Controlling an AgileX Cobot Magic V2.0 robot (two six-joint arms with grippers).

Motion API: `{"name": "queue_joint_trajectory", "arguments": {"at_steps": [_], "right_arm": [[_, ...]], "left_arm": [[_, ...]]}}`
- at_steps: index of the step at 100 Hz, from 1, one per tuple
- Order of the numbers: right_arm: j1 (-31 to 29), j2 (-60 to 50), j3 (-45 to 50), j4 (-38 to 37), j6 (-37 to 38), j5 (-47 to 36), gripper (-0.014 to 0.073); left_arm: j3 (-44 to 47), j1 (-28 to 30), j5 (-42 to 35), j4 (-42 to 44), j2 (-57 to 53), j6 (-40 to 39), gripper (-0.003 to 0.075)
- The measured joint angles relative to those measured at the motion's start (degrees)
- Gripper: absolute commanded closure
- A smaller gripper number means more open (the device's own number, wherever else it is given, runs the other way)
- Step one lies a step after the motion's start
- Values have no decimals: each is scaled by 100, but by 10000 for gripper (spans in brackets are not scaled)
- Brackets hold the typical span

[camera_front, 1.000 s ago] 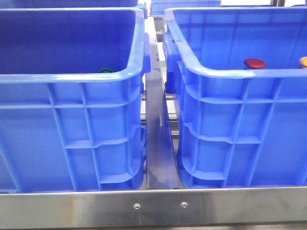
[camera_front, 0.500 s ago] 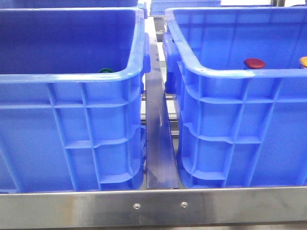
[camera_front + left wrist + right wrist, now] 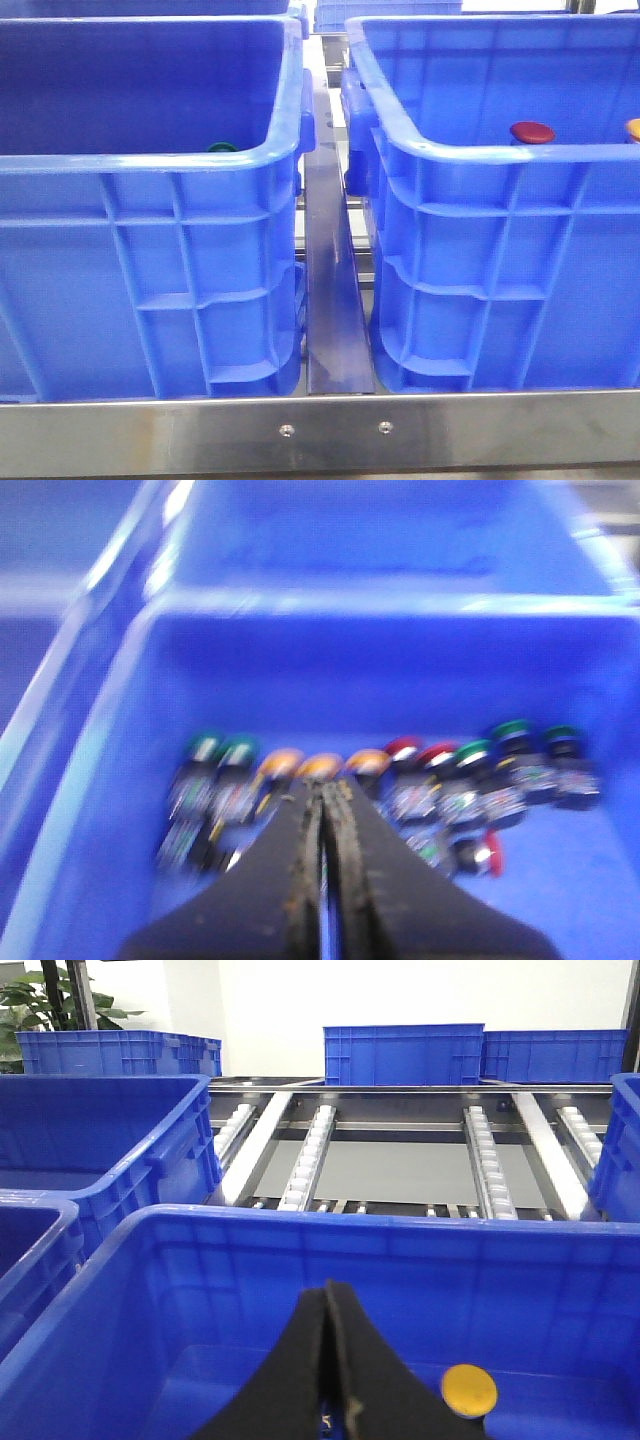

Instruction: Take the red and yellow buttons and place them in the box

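Buttons lie in a loose row just beyond the tips of the left pincer (image 3: 325, 790), inside a blue crate (image 3: 120, 730). Its jaws are pressed together and hold nothing. Straight ahead of the tips sit three yellow buttons (image 3: 320, 767); just to one side come the red buttons (image 3: 420, 755), about three though blur makes the count unsure, and some five green ones (image 3: 225, 750) flank both ends. Their dark bodies point roughly back toward the pincer, caps away.

The right pincer (image 3: 330, 1305), also closed and empty, hangs over the other crate (image 3: 180, 1260), where one yellow button (image 3: 469, 1390) lies close beside its tips. The front view shows one red cap (image 3: 532, 132) there too. By my judgement the left arm has the nearer target.
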Motion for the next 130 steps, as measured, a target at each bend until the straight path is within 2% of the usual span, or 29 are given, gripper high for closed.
{"name": "queue_joint_trajectory", "arguments": {"at_steps": [10,36,73,130], "right_arm": [[0,0,0,0,0,0,663],[0,0,0,0,0,0,663],[0,0,0,0,0,10,663],[0,0,0,0,0,10,663]], "left_arm": [[407,236,-626,-514,-350,763,741],[1851,1136,-1582,-1484,-1438,1442,741],[3804,1202,-2177,-1618,-2696,1518,741],[4007,1062,-3010,-1503,-2696,1528,741]]}}
